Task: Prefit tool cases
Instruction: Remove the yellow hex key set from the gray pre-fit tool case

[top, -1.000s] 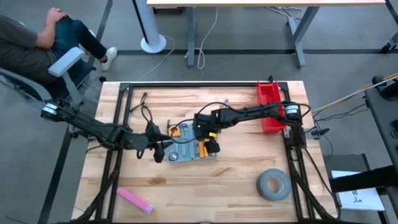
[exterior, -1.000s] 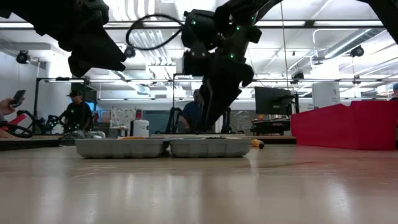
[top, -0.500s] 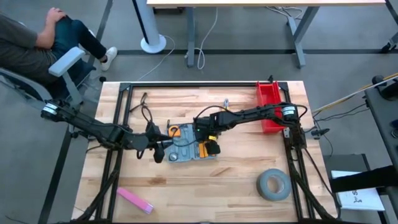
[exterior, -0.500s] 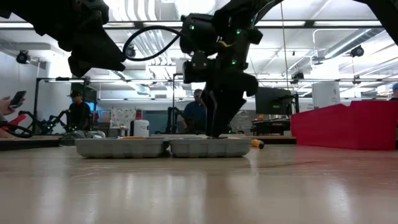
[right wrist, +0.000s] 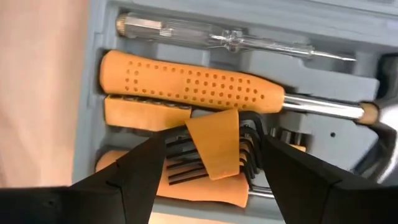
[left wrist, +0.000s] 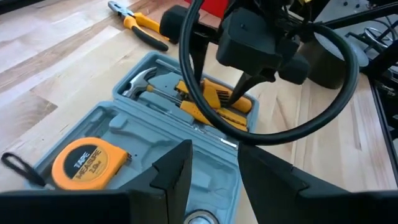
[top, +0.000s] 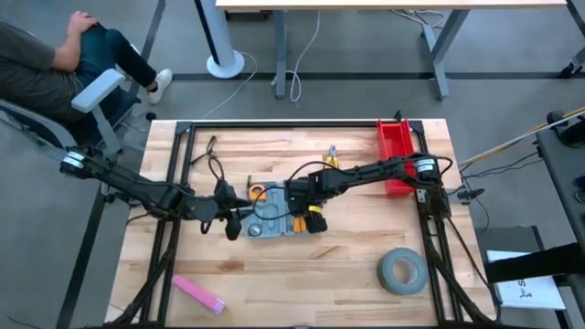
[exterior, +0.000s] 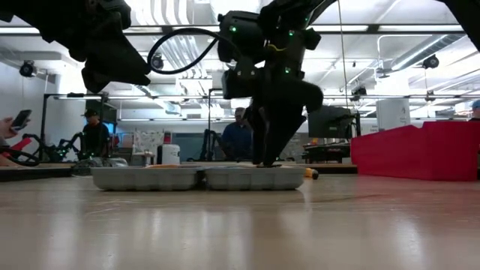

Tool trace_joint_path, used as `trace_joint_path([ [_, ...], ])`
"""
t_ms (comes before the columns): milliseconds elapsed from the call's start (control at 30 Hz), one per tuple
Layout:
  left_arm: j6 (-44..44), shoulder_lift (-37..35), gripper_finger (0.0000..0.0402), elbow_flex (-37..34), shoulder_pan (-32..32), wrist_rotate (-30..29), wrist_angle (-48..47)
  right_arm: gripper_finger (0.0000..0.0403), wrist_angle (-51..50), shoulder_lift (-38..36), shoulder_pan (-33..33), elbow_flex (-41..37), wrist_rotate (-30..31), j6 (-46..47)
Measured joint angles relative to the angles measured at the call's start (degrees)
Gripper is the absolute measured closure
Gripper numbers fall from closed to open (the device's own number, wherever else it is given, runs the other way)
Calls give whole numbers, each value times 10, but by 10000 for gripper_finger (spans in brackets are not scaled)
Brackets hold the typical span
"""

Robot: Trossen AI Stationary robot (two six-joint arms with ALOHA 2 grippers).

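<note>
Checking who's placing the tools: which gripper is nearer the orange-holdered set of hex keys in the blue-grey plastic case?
Right. The right gripper holds the hex key set between its fingers, over the case. The left gripper hovers open above the tool case's opposite edge.

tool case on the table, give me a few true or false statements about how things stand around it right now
1. The tool case lies open, with a tape measure in one half. True.
2. The right tool is shut on the hammer. False: its fingers are closed on the orange hex key holder.
3. The pliers lie in the case. False: they lie on the table beside it.
4. The grey tape roll lies apart from the case. True.
5. The left tool holds the case lid. False: it is open, holding nothing.
</note>
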Motion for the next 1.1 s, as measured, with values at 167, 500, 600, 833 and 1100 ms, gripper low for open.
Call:
trace_joint_path([
  [167, 0, 0, 264, 0, 0, 5, -1, 161, -17, 0, 12, 0, -13, 0],
  [500, 0, 0, 264, 0, 0, 5, -4, 152, -29, -1, 14, 1, -14, -15],
  [600, 0, 0, 264, 0, 0, 5, -4, 144, -30, -1, 14, 1, -13, -28],
  [833, 0, 0, 264, 0, 0, 5, -4, 118, -36, -9, 14, 1, 1, -38],
  [1100, 2, 0, 264, 0, 0, 5, -6, 104, -43, -18, 15, 1, 2, -39],
])
